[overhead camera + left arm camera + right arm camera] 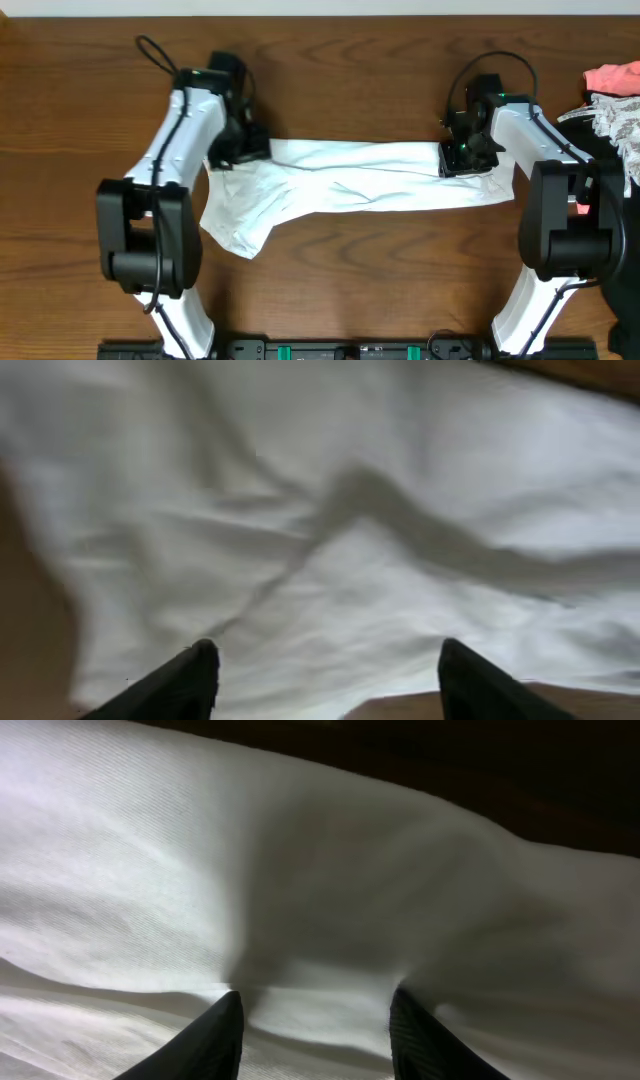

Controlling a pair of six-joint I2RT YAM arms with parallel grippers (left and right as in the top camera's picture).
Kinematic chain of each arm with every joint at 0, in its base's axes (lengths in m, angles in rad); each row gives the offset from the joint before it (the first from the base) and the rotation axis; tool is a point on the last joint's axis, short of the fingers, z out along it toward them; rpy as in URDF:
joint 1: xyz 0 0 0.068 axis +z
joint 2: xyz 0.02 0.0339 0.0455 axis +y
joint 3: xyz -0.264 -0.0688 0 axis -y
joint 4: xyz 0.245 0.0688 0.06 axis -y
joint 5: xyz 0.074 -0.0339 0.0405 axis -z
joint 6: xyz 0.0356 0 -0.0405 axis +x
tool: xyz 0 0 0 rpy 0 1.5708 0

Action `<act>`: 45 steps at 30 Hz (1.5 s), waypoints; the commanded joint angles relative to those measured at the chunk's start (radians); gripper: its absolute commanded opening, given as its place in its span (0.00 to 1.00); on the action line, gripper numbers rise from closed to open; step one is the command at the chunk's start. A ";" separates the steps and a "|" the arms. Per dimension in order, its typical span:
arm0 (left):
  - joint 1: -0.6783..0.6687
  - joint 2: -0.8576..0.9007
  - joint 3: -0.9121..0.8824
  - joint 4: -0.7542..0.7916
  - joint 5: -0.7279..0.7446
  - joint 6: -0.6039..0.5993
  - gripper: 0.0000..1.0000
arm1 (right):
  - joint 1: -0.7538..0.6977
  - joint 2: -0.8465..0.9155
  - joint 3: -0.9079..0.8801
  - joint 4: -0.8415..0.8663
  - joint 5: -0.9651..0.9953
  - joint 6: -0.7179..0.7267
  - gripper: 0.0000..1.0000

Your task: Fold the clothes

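Note:
The clothes [360, 182] are a white T-shirt lying on the brown table as a long band, with a wider flap hanging toward the front left. My left gripper [245, 150] sits over the band's left end. In the left wrist view it [327, 660] is open, fingertips wide apart just above the wrinkled cloth [350, 540], holding nothing. My right gripper [460, 160] is at the band's right end. Seen from the right wrist, it [318, 1010] stands open, with its fingertips down on the cloth [200, 870] either side of a soft ridge.
A pink cloth [612, 78] and a pale lacy one [612, 122] lie at the right edge, behind the right arm. Bare wood table [350, 280] shows in front of the shirt. The arm bases stand at the front left and front right.

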 commanded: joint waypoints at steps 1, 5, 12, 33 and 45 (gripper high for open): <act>-0.050 -0.013 -0.042 0.034 0.084 -0.023 0.70 | -0.001 0.008 -0.023 -0.002 0.031 0.005 0.47; -0.106 -0.013 -0.082 0.109 0.083 -0.040 0.70 | -0.001 0.008 -0.023 -0.002 0.031 0.005 0.48; -0.142 -0.011 -0.185 0.230 0.079 -0.065 0.70 | -0.001 0.008 -0.023 -0.005 0.035 0.005 0.49; -0.047 -0.163 -0.040 0.075 0.022 -0.015 0.79 | -0.001 0.008 -0.023 -0.005 0.042 0.005 0.60; -0.060 -0.173 -0.183 -0.127 -0.113 0.034 0.79 | -0.001 0.008 -0.023 -0.002 0.042 0.005 0.62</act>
